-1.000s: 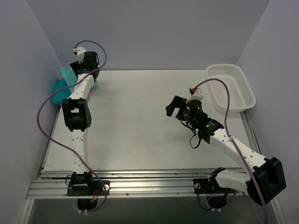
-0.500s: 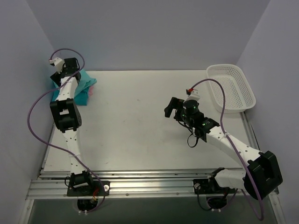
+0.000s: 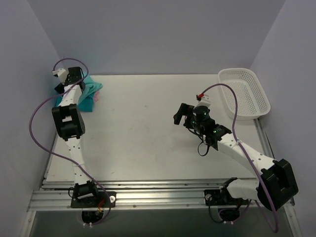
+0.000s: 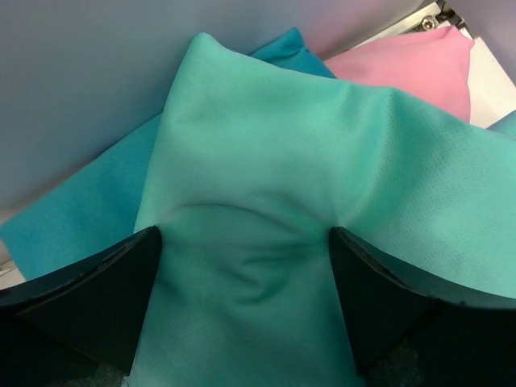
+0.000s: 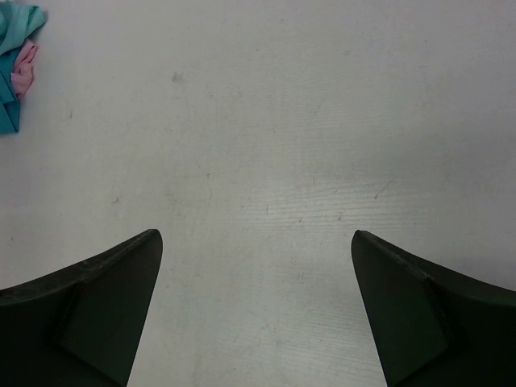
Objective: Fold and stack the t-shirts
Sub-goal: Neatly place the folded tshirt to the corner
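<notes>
White table (image 3: 148, 140), mesh basket (image 3: 244, 94) far right, lavender wall (image 3: 27, 74) beside t-shirts (image 3: 91, 96).

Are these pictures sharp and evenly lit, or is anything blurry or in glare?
Top view: soft, even light, no glare. Left wrist view: the light green shirt shows its weave sharply; the fingers are dark silhouettes. Right wrist view: the table is crisp, with fine scratches visible.

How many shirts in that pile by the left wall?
3, heaped together far left: light teal-green shirt on top, darker teal-blue shirt beneath it, pink shirt peeking out beside them. More could be buried.
</notes>
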`<state>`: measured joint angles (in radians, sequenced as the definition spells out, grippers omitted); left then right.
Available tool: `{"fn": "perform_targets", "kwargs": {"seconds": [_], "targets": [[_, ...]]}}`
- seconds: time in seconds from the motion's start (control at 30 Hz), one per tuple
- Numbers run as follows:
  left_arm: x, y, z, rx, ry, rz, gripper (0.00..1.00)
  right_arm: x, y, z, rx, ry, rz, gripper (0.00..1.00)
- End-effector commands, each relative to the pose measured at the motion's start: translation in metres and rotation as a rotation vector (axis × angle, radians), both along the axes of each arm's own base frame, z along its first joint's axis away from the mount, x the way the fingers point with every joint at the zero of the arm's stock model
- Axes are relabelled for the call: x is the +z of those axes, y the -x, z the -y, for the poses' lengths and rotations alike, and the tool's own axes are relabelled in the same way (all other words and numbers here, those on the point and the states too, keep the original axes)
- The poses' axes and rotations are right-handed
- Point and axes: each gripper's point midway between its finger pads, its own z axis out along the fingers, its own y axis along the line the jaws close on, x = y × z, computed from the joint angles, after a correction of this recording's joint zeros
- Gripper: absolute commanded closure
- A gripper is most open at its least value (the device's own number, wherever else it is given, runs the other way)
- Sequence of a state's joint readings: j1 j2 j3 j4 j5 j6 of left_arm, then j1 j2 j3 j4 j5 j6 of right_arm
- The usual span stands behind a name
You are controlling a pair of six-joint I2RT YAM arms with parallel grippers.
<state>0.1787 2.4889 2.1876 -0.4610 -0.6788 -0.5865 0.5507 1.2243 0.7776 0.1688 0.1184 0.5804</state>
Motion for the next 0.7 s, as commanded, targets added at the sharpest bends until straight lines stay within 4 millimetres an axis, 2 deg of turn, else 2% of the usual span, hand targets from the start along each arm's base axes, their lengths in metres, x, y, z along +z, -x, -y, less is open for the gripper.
{"fn": "perform_targets", "kwargs": {"seconds": [0.0, 0.03, 0.07, 0.1, 0.13, 0.23, 0.3, 0.33, 0.37, 0.4, 0.43, 0.47, 0.5, 0.53, 0.57, 0.6, 0.63, 0.67], "targets": [[0.079, 0.001, 0.027, -0.048, -0.098, 0.111, 0.06, 0.013, -0.005, -0.002, -0.003, -0.006, 0.042, 0.00], [0.102, 0.001, 0.041, -0.082, -0.132, 0.137, 0.06, 0.012, -0.006, -0.002, -0.005, -0.004, 0.040, 0.00], [0.154, 0.004, 0.047, -0.089, -0.162, 0.243, 0.06, 0.012, -0.006, -0.002, -0.003, -0.005, 0.041, 0.00], [0.171, 0.008, 0.053, -0.098, -0.176, 0.269, 0.06, 0.011, -0.006, -0.002, -0.005, -0.003, 0.039, 0.00], [0.208, 0.019, 0.062, -0.108, -0.189, 0.322, 0.06, 0.010, -0.006, -0.002, -0.007, -0.001, 0.038, 0.00], [0.255, 0.040, 0.078, -0.157, -0.146, 0.374, 0.06, 0.011, -0.006, -0.002, -0.012, -0.004, 0.040, 0.00], [0.269, 0.052, 0.090, -0.164, -0.140, 0.370, 0.06, 0.012, -0.006, -0.002, -0.018, -0.004, 0.037, 0.00], [0.276, 0.068, 0.090, -0.153, -0.148, 0.351, 0.06, 0.012, -0.006, -0.001, -0.024, -0.002, 0.038, 0.00], [0.279, 0.074, 0.111, -0.171, -0.163, 0.342, 0.06, 0.012, -0.006, -0.001, -0.028, -0.001, 0.035, 0.00], [0.280, 0.081, 0.117, -0.179, -0.170, 0.333, 0.06, 0.012, -0.006, 0.000, -0.034, -0.001, 0.034, 0.00], [0.297, 0.099, 0.122, -0.179, -0.177, 0.363, 0.06, 0.013, -0.007, 0.001, -0.040, 0.001, 0.036, 0.00], [0.275, 0.108, 0.134, -0.199, -0.172, 0.317, 0.06, 0.013, -0.006, 0.002, -0.047, 0.005, 0.035, 0.00], [0.270, 0.117, 0.142, -0.217, -0.164, 0.309, 0.06, 0.014, -0.007, 0.004, -0.063, 0.004, 0.036, 0.00], [0.283, 0.135, 0.150, -0.230, -0.143, 0.357, 0.06, 0.014, -0.005, 0.005, -0.076, 0.013, 0.034, 0.00], [0.253, 0.144, 0.161, -0.275, -0.116, 0.305, 0.06, 0.017, -0.007, 0.010, -0.103, 0.023, 0.047, 0.00], [0.244, 0.150, 0.185, -0.342, -0.091, 0.302, 0.06, 0.017, -0.007, 0.011, -0.115, 0.026, 0.045, 0.00], [0.252, 0.166, 0.196, -0.380, -0.076, 0.335, 0.06, 0.017, -0.006, 0.014, -0.128, 0.033, 0.038, 0.00], [0.243, 0.175, 0.209, -0.413, -0.059, 0.324, 0.06, 0.019, -0.007, 0.014, -0.133, 0.033, 0.041, 0.00]]}}
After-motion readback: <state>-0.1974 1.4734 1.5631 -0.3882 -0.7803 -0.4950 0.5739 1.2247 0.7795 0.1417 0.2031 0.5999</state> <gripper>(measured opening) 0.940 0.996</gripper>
